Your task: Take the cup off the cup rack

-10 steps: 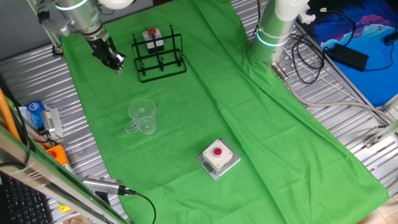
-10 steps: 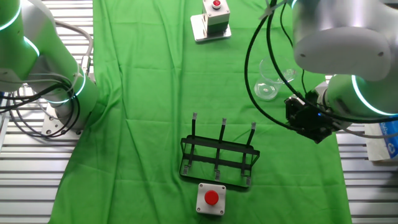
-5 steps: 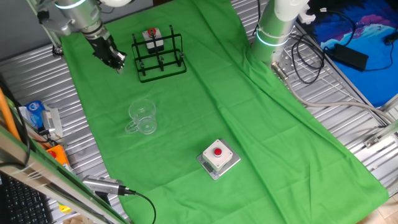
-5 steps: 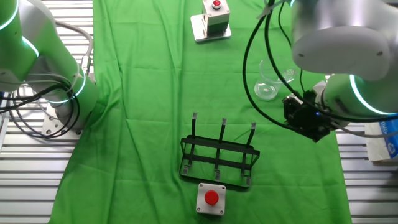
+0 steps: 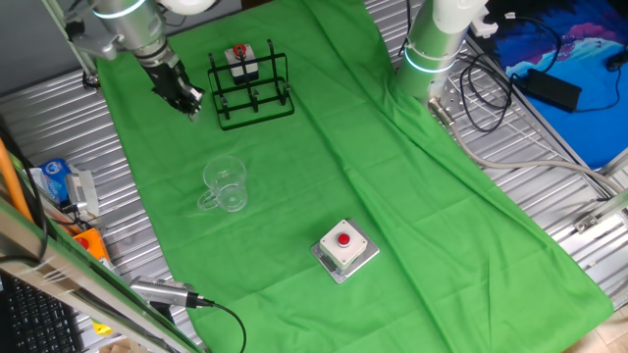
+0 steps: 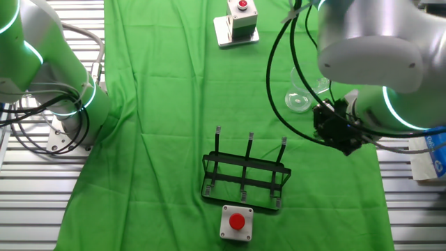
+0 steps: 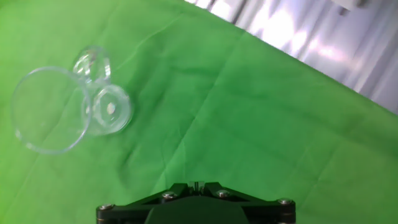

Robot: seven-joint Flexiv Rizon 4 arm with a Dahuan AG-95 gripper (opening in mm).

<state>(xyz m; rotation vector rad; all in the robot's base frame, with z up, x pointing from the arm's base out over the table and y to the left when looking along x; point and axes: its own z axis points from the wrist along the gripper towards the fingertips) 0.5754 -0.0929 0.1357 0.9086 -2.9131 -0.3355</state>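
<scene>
- From my remote seat, the cup [image 5: 225, 184] stands upright on the green cloth [image 5: 392, 196], well apart from the cup rack [image 5: 251, 88], whose pegs carry nothing. I judge the cup to be off the rack already.
- The gripper [image 5: 189, 100] hangs above the cloth just to the side of the rack. The cup lies nearer the camera in one fixed view, with bare cloth between it and the fingers.
- In the hand view the cup [image 7: 65, 107] sits at the upper left of the frame, off the fingers' line. Its open mouth shows as a wide ring, its base as a smaller ring, and its handle points toward the top of the frame.
- In the other fixed view the cup [image 6: 304, 92] shows just above the dark gripper [image 6: 337, 130], partly behind cables.
- The fingers are closed together. Nothing appears between them, and they touch neither cup nor rack.
- A grey box with a red button [image 5: 344, 247] rests on the cloth, well clear of the gripper.
</scene>
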